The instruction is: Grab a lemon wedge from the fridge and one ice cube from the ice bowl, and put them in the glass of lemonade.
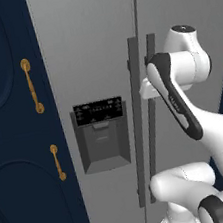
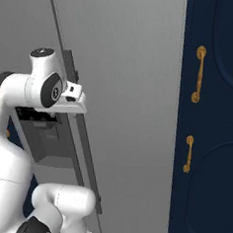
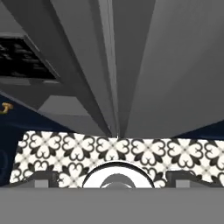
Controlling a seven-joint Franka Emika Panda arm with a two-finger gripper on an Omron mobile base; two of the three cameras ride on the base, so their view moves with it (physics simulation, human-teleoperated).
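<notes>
Grey fridge [image 1: 88, 46] with both doors closed, hand [image 2: 78, 105] spread wide and holding nothing, right at the 2 dark bar handles [image 1: 145, 128], dispenser recess [image 1: 102, 135] just left of hand, navy cabinets [image 2: 213, 130] beside it

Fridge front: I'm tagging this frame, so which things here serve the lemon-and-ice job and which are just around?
For the job:
fridge, doors shut
its bar handles
claw, open, at the handles

Just around:
dispenser recess
navy cabinets
gold handles
patterned floor
</notes>
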